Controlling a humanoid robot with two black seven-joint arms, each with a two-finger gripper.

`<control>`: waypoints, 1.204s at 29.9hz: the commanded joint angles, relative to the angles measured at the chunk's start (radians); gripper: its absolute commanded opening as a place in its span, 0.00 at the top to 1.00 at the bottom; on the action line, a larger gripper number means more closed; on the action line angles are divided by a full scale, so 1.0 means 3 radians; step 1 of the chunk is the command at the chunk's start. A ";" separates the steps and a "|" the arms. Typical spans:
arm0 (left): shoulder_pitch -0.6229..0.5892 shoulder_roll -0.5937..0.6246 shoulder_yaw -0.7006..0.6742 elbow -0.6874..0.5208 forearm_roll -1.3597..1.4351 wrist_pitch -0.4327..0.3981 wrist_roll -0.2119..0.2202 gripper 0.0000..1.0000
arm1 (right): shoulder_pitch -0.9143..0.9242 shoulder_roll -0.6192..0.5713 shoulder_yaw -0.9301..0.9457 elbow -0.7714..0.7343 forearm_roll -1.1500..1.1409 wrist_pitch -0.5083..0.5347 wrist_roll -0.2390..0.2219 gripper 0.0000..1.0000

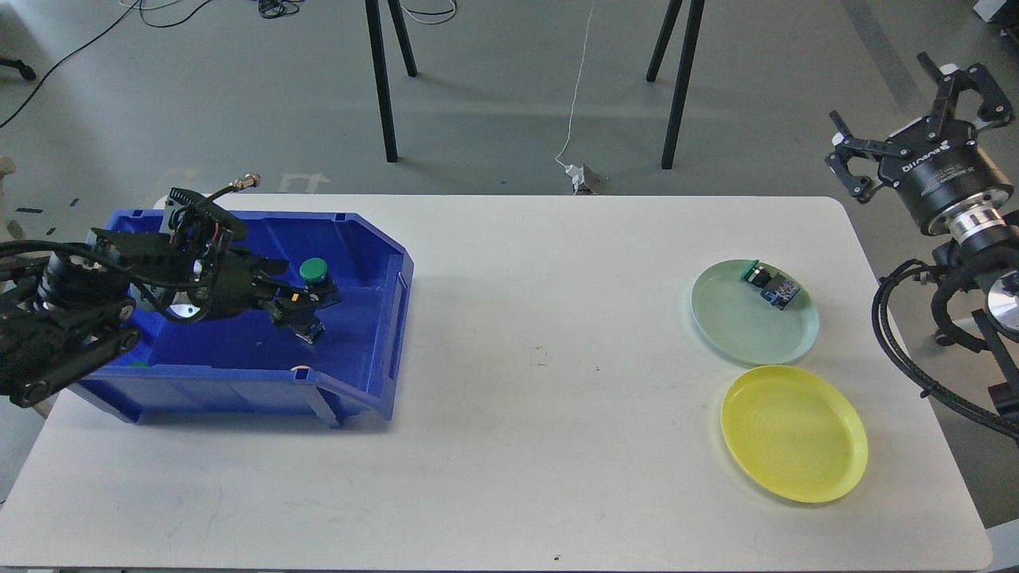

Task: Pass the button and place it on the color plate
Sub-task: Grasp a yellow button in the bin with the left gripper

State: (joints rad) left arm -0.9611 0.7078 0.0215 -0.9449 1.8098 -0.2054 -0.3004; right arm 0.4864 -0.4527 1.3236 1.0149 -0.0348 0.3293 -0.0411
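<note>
My left gripper (301, 306) is down inside the blue bin (239, 382), its fingers either side of a yellow button (294, 297) whose cap is mostly hidden; the jaws look open. A green button (316, 270) stands just behind it in the bin. A second yellow button is hidden behind my left arm. My right gripper (884, 95) is open and empty, held high beyond the table's right edge. A pale green plate (736, 330) at the right holds a green button (768, 285) lying on its side. An empty yellow plate (794, 434) lies in front of it.
The bin stands at the table's left, its low open side facing right. Small green (139, 364) and yellowish (301, 368) bits show behind its front wall. Black stand legs (382, 79) and a cable are on the floor behind the white table (517, 446).
</note>
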 commanded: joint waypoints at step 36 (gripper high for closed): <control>0.0054 -0.0217 0.0148 0.0332 -0.0035 0.0030 0.0025 0.66 | 0.0005 0.0052 -0.0055 -0.0054 -0.0022 -0.0014 0.0004 0.06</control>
State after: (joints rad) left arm -0.9383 0.6381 0.0690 -0.8357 1.7993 -0.1937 -0.2899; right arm 0.4875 -0.4372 1.3069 0.9988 -0.0414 0.3258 -0.0398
